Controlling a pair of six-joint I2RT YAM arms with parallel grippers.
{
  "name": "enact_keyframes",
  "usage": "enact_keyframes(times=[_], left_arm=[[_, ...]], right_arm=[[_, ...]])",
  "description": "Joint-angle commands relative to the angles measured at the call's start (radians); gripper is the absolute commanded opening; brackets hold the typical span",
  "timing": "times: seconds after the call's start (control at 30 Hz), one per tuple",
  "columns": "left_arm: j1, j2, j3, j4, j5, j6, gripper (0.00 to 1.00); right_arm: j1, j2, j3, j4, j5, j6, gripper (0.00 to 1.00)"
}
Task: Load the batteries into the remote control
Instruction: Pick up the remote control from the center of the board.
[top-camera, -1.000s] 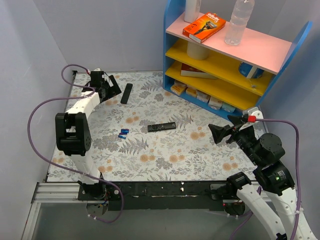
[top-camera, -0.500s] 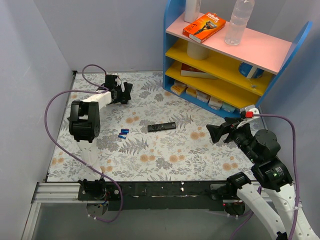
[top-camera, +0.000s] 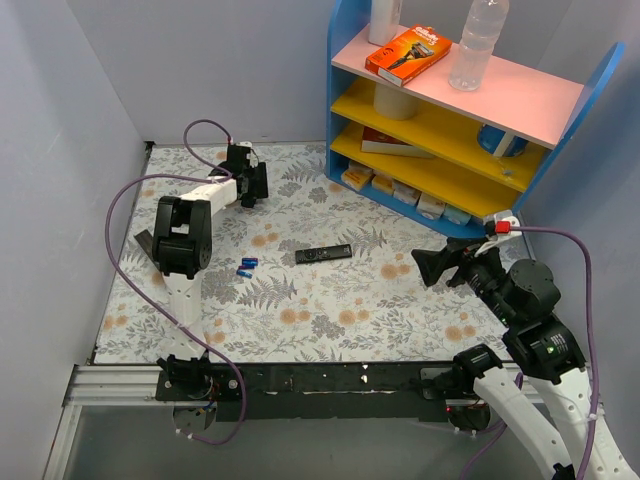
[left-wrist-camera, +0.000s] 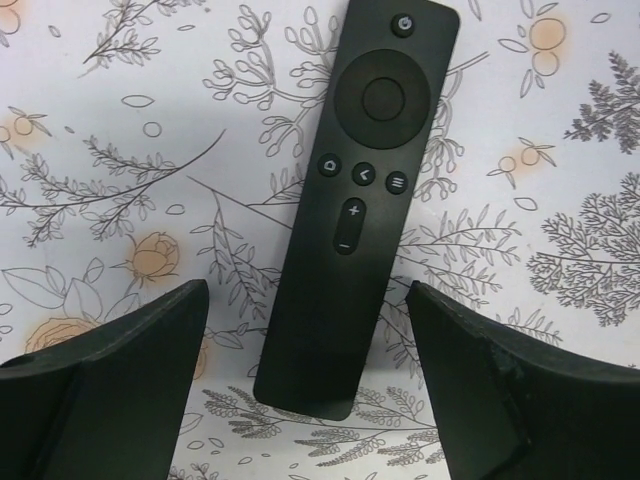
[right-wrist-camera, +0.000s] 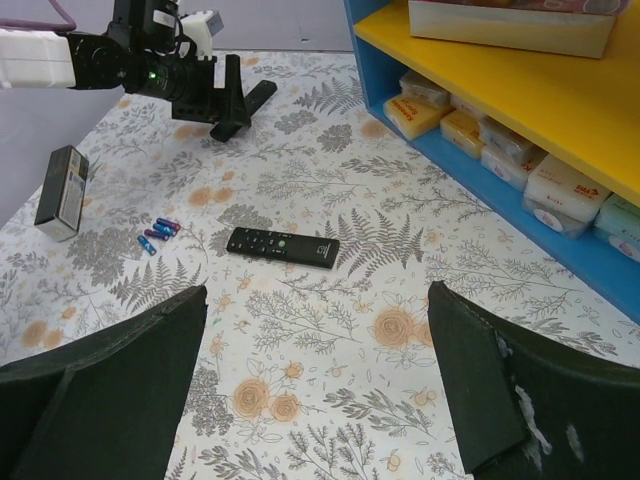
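Observation:
The slim matte-black remote control (left-wrist-camera: 352, 215) lies on the floral table at the back left, face up, showing a dark round pad and a few dark buttons. My left gripper (left-wrist-camera: 306, 392) is open right above it, with one finger on each side of its lower end and not touching it. In the top view the left gripper (top-camera: 250, 186) covers most of the remote. The right wrist view shows the remote's end (right-wrist-camera: 262, 94) sticking out past the gripper. The small blue batteries (top-camera: 247, 267) (right-wrist-camera: 157, 233) lie loose at mid-left. My right gripper (top-camera: 430, 268) (right-wrist-camera: 318, 400) is open and empty, above the table's right side.
A black remote with rows of light buttons (top-camera: 323, 253) (right-wrist-camera: 283, 247) lies at the table's middle. A grey box (right-wrist-camera: 62, 192) lies at the left. A blue shelf unit (top-camera: 450, 120) with boxes and a bottle stands at the back right.
My left arm has swung right from the far-left corner, and its open gripper now sits over the slim remote. The right gripper has barely shifted.

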Motion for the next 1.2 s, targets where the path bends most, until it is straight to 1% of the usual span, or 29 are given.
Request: enact_keyframes(times=[0.0, 0.07, 0.1, 0.13, 0.17, 0.2, 0.27, 0.3, 0.4, 0.43, 0.53, 0.63, 0.77, 0.83, 0.87, 0.97, 1.0, 1.07, 1.1, 1.17], left_arm=[[-0.029, 0.056, 0.003, -0.137, -0.046, 0.021, 0.77], [-0.029, 0.065, 0.003, -0.162, -0.042, 0.007, 0.72], [-0.029, 0.068, 0.003, -0.186, -0.042, -0.004, 0.62], [-0.029, 0.066, 0.003, -0.197, -0.042, -0.007, 0.54], [-0.029, 0.066, 0.0, -0.21, -0.042, -0.012, 0.5], [-0.029, 0.057, -0.009, -0.222, -0.037, -0.021, 0.4], [-0.029, 0.039, -0.026, -0.228, -0.032, -0.027, 0.34], [-0.029, 0.014, -0.035, -0.231, -0.029, -0.03, 0.27], [-0.029, -0.027, -0.07, -0.234, -0.014, -0.047, 0.16], [-0.029, -0.056, -0.082, -0.236, 0.001, -0.059, 0.11], [-0.029, -0.12, -0.115, -0.24, 0.052, -0.096, 0.07], [-0.029, -0.177, -0.141, -0.243, 0.096, -0.133, 0.06], [-0.029, -0.307, -0.204, -0.227, 0.211, -0.2, 0.04], [-0.029, -0.352, -0.222, -0.208, 0.244, -0.223, 0.03], [-0.029, -0.389, -0.233, -0.204, 0.276, -0.234, 0.01], [-0.029, -0.452, -0.267, -0.176, 0.334, -0.294, 0.01], [-0.029, -0.498, -0.294, -0.152, 0.381, -0.33, 0.0], [-0.029, -0.544, -0.325, -0.118, 0.429, -0.371, 0.0], [-0.031, -0.591, -0.369, -0.08, 0.481, -0.416, 0.0], [-0.037, -0.645, -0.418, -0.005, 0.536, -0.459, 0.0]], right_arm=[[0.004, -0.018, 0.004, 0.008, 0.004, 0.028, 0.98], [0.004, -0.02, 0.004, 0.006, 0.004, 0.03, 0.98], [0.004, -0.018, 0.004, 0.005, 0.002, 0.03, 0.98], [0.004, -0.018, 0.004, 0.003, -0.001, 0.028, 0.98], [0.004, -0.014, 0.003, 0.005, -0.008, 0.025, 0.98], [0.004, -0.011, 0.004, 0.002, -0.017, 0.022, 0.98], [0.004, 0.006, 0.009, -0.018, -0.045, 0.009, 0.98], [0.004, 0.015, 0.012, -0.026, -0.057, 0.001, 0.98], [0.004, 0.061, 0.026, -0.069, -0.097, -0.019, 0.98], [0.004, 0.074, 0.033, -0.095, -0.099, -0.018, 0.98], [0.004, 0.123, 0.036, -0.118, -0.123, -0.024, 0.98], [0.004, 0.169, 0.035, -0.135, -0.177, -0.051, 0.98], [0.004, 0.244, 0.033, -0.133, -0.26, -0.093, 0.98], [0.004, 0.264, 0.04, -0.119, -0.3, -0.108, 0.98], [0.006, 0.279, 0.043, -0.112, -0.315, -0.113, 0.98], [0.004, 0.296, 0.049, -0.061, -0.329, -0.093, 0.98], [0.004, 0.299, 0.055, -0.046, -0.332, -0.085, 0.98], [0.004, 0.31, 0.055, 0.006, -0.335, -0.036, 0.98], [0.004, 0.317, 0.055, 0.028, -0.349, -0.022, 0.98], [0.004, 0.344, 0.058, 0.077, -0.358, 0.054, 0.98]])
